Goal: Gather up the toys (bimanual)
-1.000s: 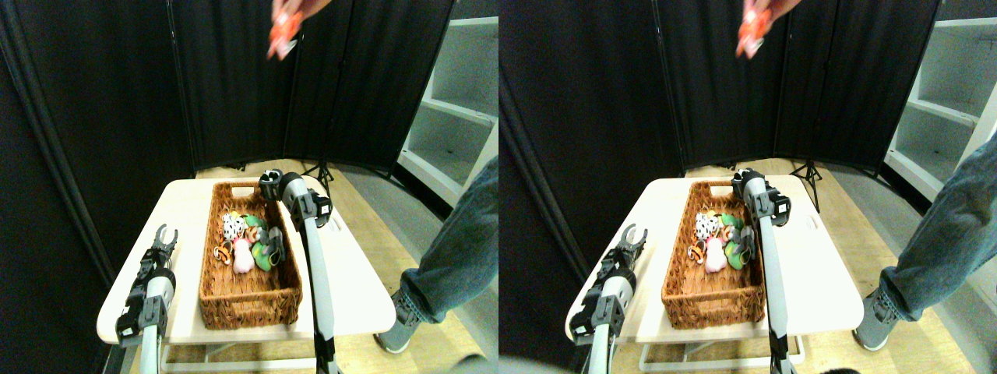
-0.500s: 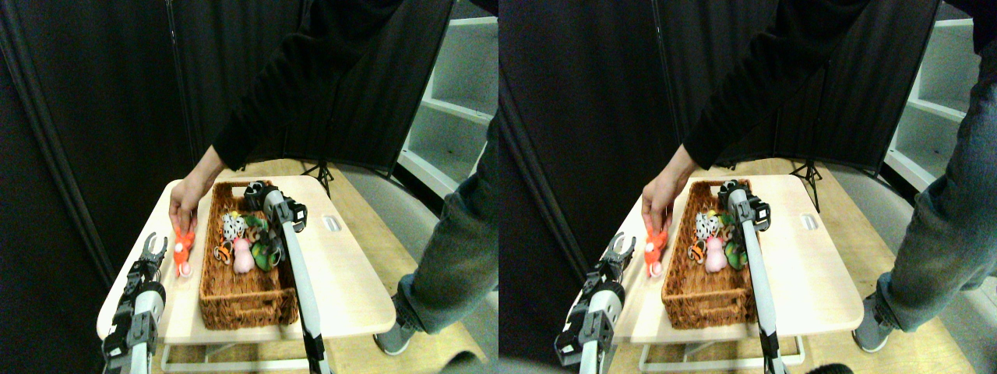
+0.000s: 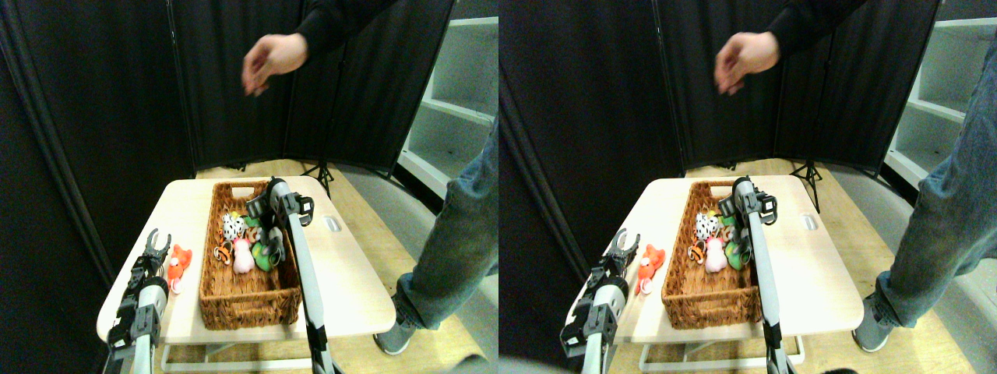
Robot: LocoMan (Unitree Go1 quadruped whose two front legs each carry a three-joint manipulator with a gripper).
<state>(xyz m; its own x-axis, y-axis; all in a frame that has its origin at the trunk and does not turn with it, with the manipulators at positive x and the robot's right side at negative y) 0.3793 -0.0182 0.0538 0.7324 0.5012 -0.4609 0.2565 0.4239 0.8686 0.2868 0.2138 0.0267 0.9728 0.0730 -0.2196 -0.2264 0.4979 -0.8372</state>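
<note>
An orange toy (image 3: 178,263) lies on the pale table (image 3: 350,273), left of the long wicker basket (image 3: 249,308). My left gripper (image 3: 158,241) stands open just left of it, apart from it, with nothing between its jaws. Inside the basket lie a white toy with black spots (image 3: 232,227), an orange toy with black stripes (image 3: 223,252), a pink toy (image 3: 243,255) and a green toy (image 3: 263,257). My right gripper (image 3: 259,209) hangs over the basket's far right part, just above these toys. Its arm hides part of them.
A person's hand (image 3: 269,58) hovers high above the table's far end, empty. The person's leg in jeans (image 3: 456,249) stands right of the table. A dark folding screen (image 3: 117,93) closes the back and left. White shelves (image 3: 459,117) stand at the right.
The person's hand has let go of the orange toy on the table and lifted away. The toy now lies beside my left gripper. My right gripper is still over the basket.
</note>
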